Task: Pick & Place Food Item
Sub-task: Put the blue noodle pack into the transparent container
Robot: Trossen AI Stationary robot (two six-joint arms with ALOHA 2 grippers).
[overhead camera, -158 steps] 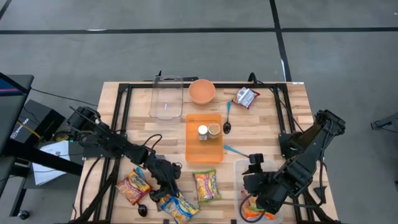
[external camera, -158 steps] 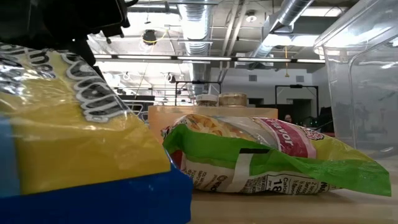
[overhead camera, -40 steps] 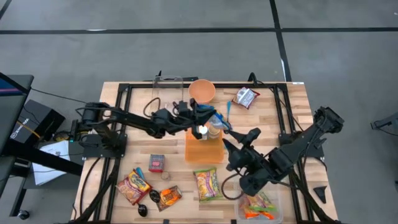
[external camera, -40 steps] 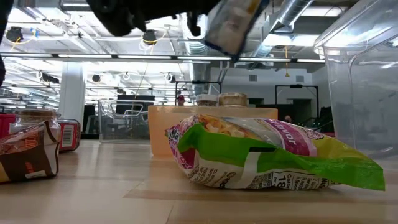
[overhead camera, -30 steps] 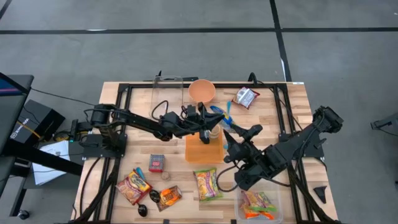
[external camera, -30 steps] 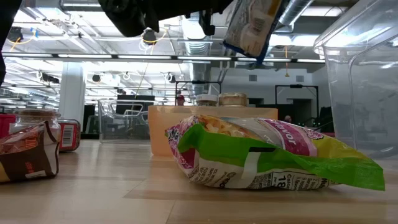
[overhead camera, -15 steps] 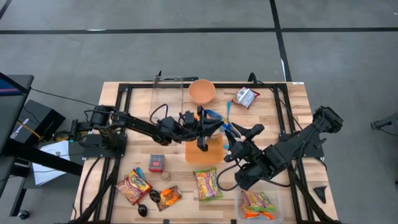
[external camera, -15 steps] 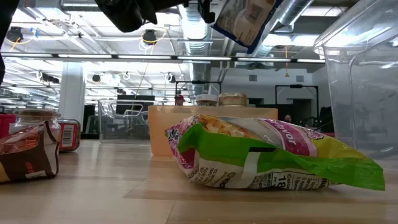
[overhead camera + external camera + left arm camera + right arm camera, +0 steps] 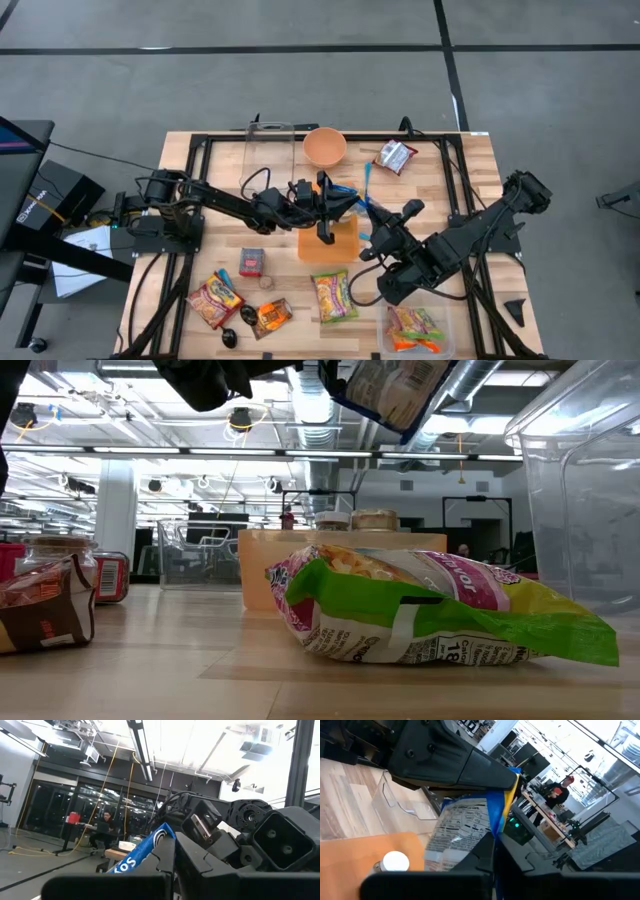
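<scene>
At frame centre in the high view, above the orange tray point(image 9: 341, 242), the left gripper point(image 9: 337, 199) and right gripper point(image 9: 372, 214) both have jaws clamped on one crinkled blue-edged snack bag point(image 9: 350, 198), held aloft between them over the slatted wooden desk point(image 9: 480, 165).

I get even, bright overhead light on the counter point(image 9: 470, 180); ceiling strips point(image 9: 145, 750) glare in my wrist views, near hands blurred.
</scene>
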